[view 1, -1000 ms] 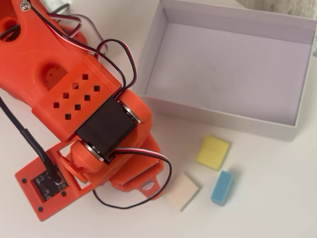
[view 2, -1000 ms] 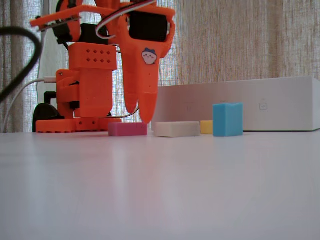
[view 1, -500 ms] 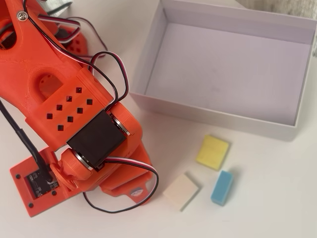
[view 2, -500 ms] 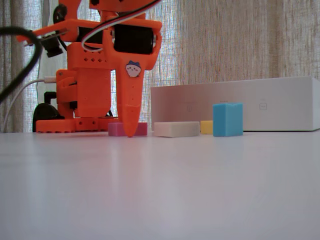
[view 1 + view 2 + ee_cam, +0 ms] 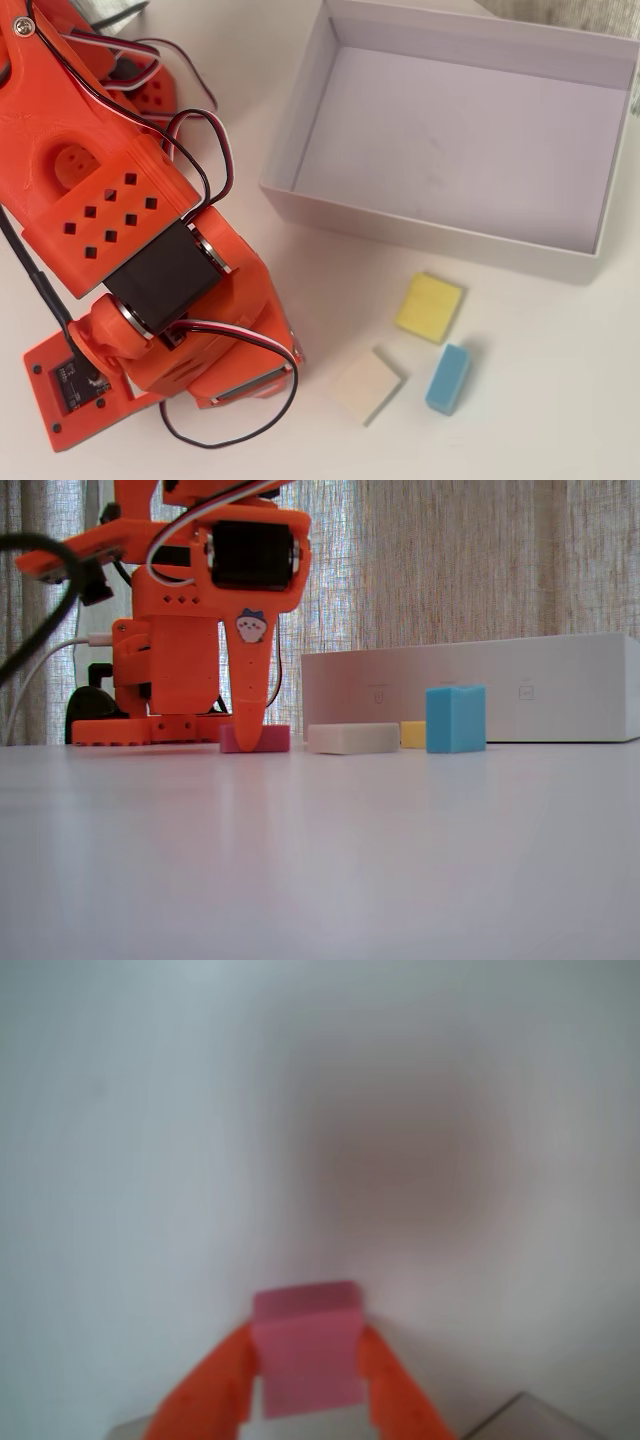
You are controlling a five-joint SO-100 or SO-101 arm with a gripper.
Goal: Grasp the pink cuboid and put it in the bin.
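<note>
Fingers (image 5: 215, 1385) of the gripper (image 5: 305, 1395) are pressing both sides of the pink cuboid (image 5: 306, 1355), which is sitting on the table (image 5: 320, 860) in the fixed view. Lifting and carrying to the empty bin (image 5: 430, 240) are remaining.

Soft backlit daylight (wrist view blurred)

Pink cuboid down on the counter, bin sitting open.

I see the pink cuboid (image 5: 306, 1355) as a small matte magenta block lying flat, its side faces touching the orange fingers in my wrist view. The bin (image 5: 440, 228) is a wide, shallow white box with low walls and a pale lilac floor, standing well apart from the cuboid.
</note>
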